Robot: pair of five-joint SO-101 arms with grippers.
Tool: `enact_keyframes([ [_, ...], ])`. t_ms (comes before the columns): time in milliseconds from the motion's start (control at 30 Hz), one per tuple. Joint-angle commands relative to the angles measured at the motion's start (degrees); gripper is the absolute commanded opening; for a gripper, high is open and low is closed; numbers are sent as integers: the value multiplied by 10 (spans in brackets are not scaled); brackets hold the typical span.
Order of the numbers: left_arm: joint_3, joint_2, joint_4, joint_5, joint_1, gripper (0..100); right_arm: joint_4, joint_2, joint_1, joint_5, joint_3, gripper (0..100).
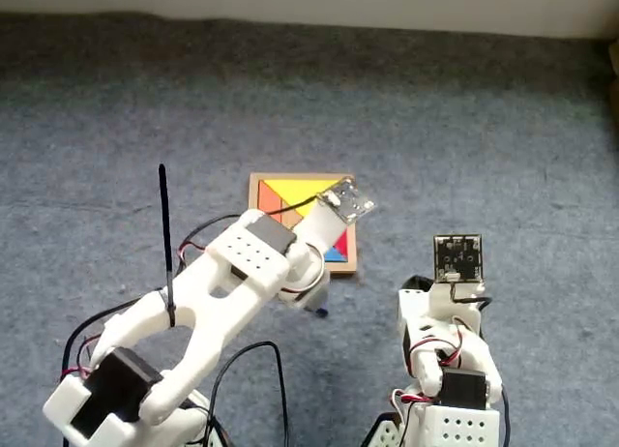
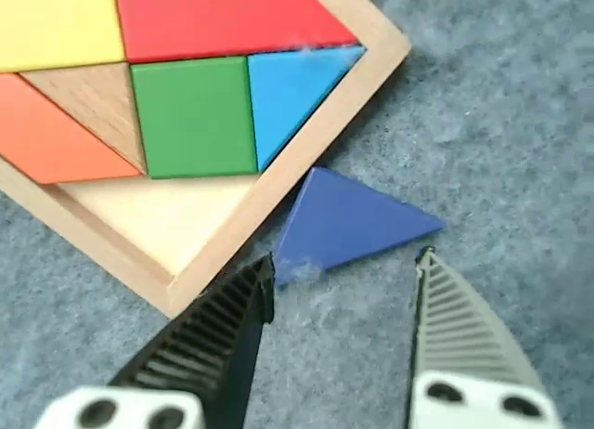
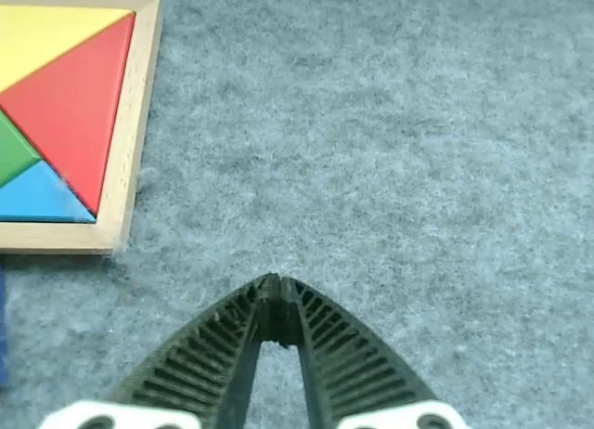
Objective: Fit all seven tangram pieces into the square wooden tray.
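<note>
The square wooden tray (image 2: 376, 71) holds yellow, red, green (image 2: 193, 115), light blue, orange and wood-coloured pieces. One slot (image 2: 153, 220) by its near rim shows bare wood. A dark blue triangle (image 2: 348, 225) lies flat on the carpet just outside that rim, and it also appears as a small patch (image 1: 318, 311) in the high view. My left gripper (image 2: 345, 266) hovers open just short of the triangle, holding nothing. My right gripper (image 3: 275, 282) is shut and empty over bare carpet, to the right of the tray (image 3: 130, 169).
Blue-grey carpet covers the whole work surface. The left arm (image 1: 256, 258) stretches over the tray's near side (image 1: 350, 263), with loose cables beside it. The right arm (image 1: 445, 370) stands folded at the lower right, with open carpet around it.
</note>
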Motion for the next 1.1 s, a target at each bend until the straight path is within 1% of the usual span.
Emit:
enact_keyframes([
  [0,-4,-18,-40,62,7,258,0,4,7,-2,85,9],
  [133,0,-16,-72,113,10,258,0,4,7,-2,85,9],
  [233,15,0,-91,116,7,258,0,4,7,-2,85,9],
  [367,5,65,-98,114,5,251,0,4,7,-2,85,9],
  [500,-46,102,-40,113,4,196,0,4,7,-2,85,9],
  [567,-51,107,-25,110,5,178,0,4,7,-2,85,9],
  [633,-51,106,-11,84,7,152,0,4,7,-2,85,9],
  [700,-56,106,6,60,8,99,0,4,7,-2,85,9],
  [767,-65,97,15,56,7,56,0,4,7,-2,85,9],
  [800,-68,86,24,56,5,53,0,4,7,-2,85,9],
  [933,-71,11,68,59,2,108,0,4,7,-2,85,9],
  [1000,-66,-36,91,88,-4,157,0,4,7,-2,85,9],
  [1067,-58,-90,107,112,-24,208,0,4,7,-2,85,9],
])
